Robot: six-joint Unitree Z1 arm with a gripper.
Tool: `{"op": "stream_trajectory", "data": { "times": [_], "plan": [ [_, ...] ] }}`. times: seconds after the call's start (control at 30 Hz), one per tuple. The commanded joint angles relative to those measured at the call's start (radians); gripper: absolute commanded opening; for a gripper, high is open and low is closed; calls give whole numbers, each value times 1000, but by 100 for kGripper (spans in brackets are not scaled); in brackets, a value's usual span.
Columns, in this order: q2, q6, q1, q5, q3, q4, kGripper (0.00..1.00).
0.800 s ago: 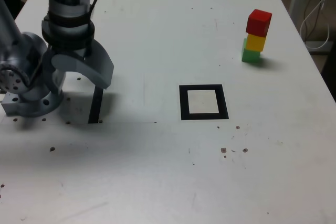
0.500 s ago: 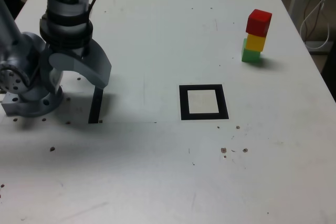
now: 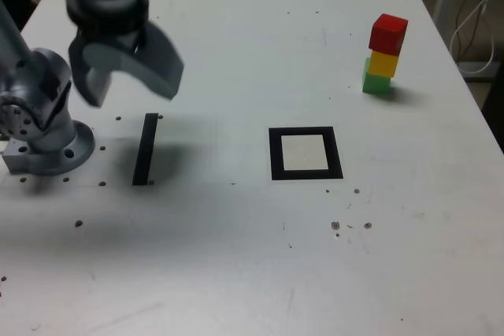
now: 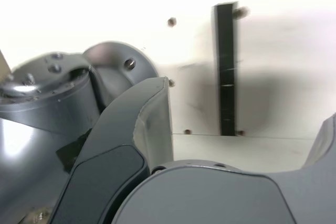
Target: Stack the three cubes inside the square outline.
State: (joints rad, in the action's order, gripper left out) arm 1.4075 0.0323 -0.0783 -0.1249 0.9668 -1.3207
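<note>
"How do the fingers of the gripper [image 3: 134, 98] look to you?"

"Wide apart. From the wrist I can see open space between them, and through that gap the thin black strip [image 4: 227, 69] lying flat on the white table [image 3: 213, 257]."

"From over here they're up above the table, tips pointing down, a bit blurred. The strip shows just below them in the exterior view."

"And the cubes?"

"Well apart from the fingers, off toward the exterior view's right and farther up in that view. They're in one stack: the green cube [image 3: 376, 82] at the bottom, the yellow cube [image 3: 383, 64] on it, the red cube [image 3: 388, 35] on top."

"A neat pile?"

"Not quite. The yellow one sits off toward the exterior view's right of the green."

"Where's the square outline [image 3: 277, 155], then?"

"Between the fingers and the stack as you look across the exterior view, only lower in it than either. The cubes are outside it, and its white centre is showing."

"What's beside the fingers, on the exterior view's left?"

"The arm's round grey base [image 3: 51, 147], near them and lower in the view."
</note>
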Motion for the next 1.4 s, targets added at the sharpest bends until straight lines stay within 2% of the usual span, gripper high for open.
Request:
{"op": "stream_trajectory", "data": {
  "times": [0.0,0.27,0.7,0.97,1.37],
  "plan": [
    [20,53,0,-25,117,-31,99],
    [140,261,1,-92,440,-150,99],
    [282,542,107,-152,726,-180,99],
    [454,666,149,-182,1010,-270,98],
    [687,782,211,-142,1322,-309,97]
  ]
}}
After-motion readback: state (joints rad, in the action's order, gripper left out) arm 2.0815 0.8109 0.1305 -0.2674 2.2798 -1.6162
